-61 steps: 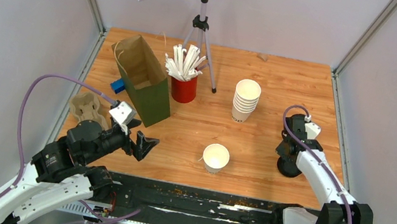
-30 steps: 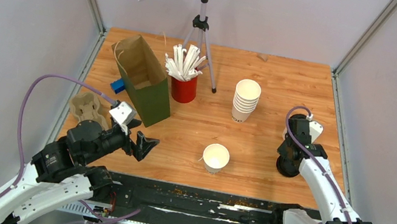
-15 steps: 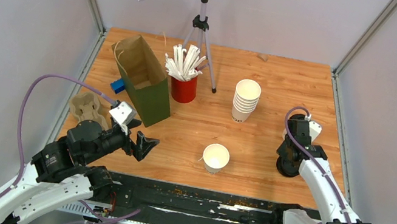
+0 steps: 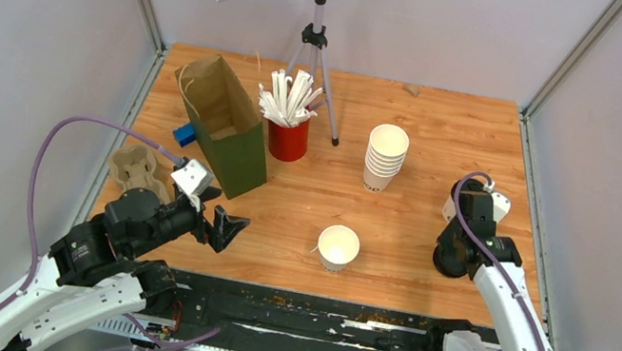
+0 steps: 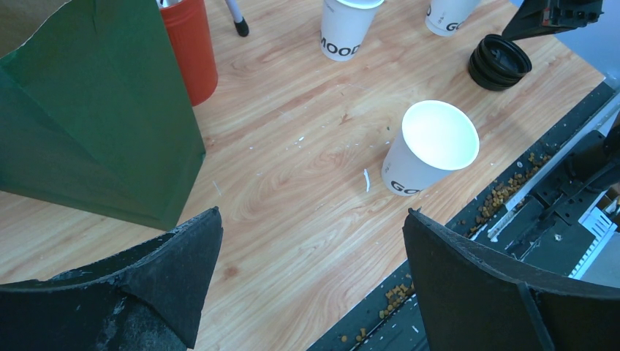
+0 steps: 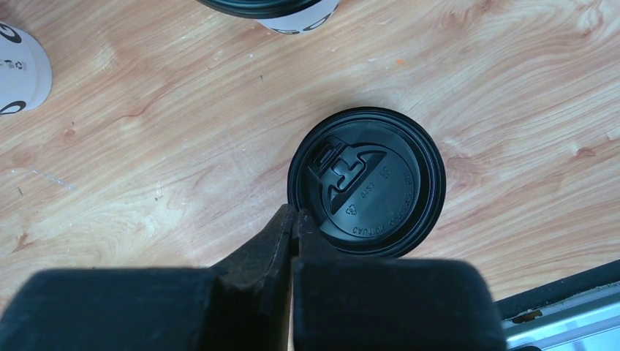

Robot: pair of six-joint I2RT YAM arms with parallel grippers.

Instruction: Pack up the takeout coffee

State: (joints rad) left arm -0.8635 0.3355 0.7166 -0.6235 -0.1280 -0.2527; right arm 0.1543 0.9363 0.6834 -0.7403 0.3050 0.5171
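– Looking down from above, the white cup (image 4: 338, 246) stands lidless near the front edge of the table (image 4: 431, 129). The left gripper (image 4: 221, 225) gapes wide, empty.
– Left wrist: it looks light and crushable, so a gentle mid-wall hold suits it. Bare wood surrounds it.
– Right wrist: the right gripper (image 6: 294, 214) is closed, its tips at the slick rim of the black lid (image 6: 373, 190). Whether it pinches the rim is unclear. The table's edge is near.
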